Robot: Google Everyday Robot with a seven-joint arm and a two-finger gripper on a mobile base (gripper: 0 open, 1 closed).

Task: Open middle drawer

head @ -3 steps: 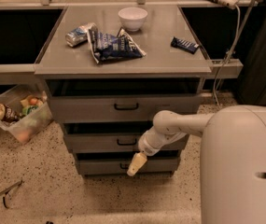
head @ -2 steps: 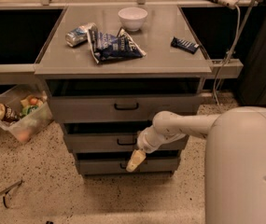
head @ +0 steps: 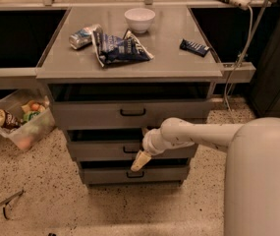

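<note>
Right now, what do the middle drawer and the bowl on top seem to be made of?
The middle drawer looks like painted metal: a flat, matte grey front with a small black bar handle. The bowl could be glazed ceramic or plastic: smooth white with a soft sheen. The gripper hangs just below that handle.

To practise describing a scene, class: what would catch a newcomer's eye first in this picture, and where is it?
The big white arm reaches in from the right, its tool hanging just below the handle of the middle drawer in the grey cabinet. On top lie a crumpled blue snack bag and, behind it, a white bowl. A clear bin of food sits on the floor at left.
</note>
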